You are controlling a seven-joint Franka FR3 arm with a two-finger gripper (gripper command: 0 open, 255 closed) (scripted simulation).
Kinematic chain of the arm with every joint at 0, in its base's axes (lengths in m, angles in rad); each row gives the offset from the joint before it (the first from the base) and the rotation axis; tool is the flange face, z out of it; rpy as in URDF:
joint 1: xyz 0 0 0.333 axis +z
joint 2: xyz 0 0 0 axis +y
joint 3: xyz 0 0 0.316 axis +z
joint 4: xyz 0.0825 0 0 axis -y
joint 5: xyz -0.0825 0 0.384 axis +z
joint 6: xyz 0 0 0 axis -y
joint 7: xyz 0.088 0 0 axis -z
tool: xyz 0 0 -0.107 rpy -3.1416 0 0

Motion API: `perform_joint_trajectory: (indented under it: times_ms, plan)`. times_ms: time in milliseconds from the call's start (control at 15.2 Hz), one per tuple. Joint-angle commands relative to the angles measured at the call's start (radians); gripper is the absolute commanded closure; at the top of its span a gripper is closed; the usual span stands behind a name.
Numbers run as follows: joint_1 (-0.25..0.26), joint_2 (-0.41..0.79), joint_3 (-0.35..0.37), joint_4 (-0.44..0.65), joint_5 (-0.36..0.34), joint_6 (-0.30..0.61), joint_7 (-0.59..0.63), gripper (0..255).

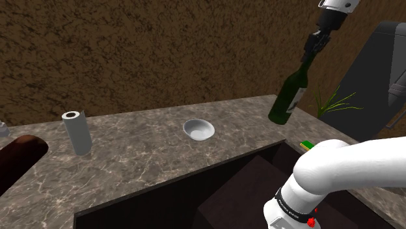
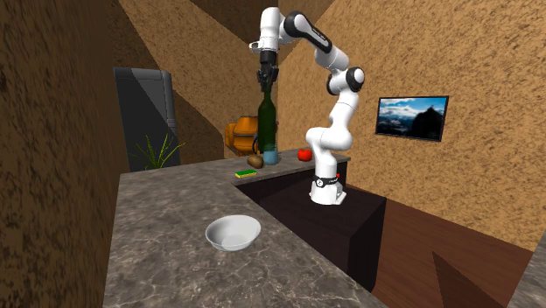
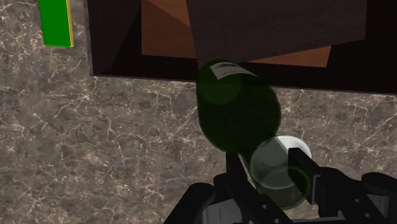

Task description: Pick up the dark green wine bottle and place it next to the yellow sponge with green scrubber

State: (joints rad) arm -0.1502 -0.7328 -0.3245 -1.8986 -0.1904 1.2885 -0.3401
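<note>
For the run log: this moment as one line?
gripper: shut on green bottle neck | bottle: raised over counter | sponge: on counter

The bowl sits on the counter. To the bowl's left in the shoulder view stands the paper roll. To its right the bottle hangs above the counter from the gripper, and the sponge lies at the counter's edge.

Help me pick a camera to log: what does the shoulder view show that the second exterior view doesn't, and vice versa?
Shoulder view adds the white paper roll standing on the counter. Second exterior view adds the red apple and the wall screen. Both share the green bottle held aloft by the end effector, the white bowl and the sponge.
</note>
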Motion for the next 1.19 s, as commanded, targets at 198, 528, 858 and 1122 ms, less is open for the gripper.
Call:
perform_joint_trajectory:
  times_ms: [198, 528, 858, 1122]
  plan:
    - [-0.024, -0.061, -0.091, -0.064, -0.071, 0.024, -0.101, 255]
    - [-0.045, -0.104, -0.193, -0.109, -0.148, 0.054, -0.203, 255]
    - [-0.058, -0.126, -0.305, -0.126, -0.225, 0.087, -0.308, 255]
    - [-0.059, -0.128, -0.403, -0.12, -0.284, 0.118, -0.392, 255]
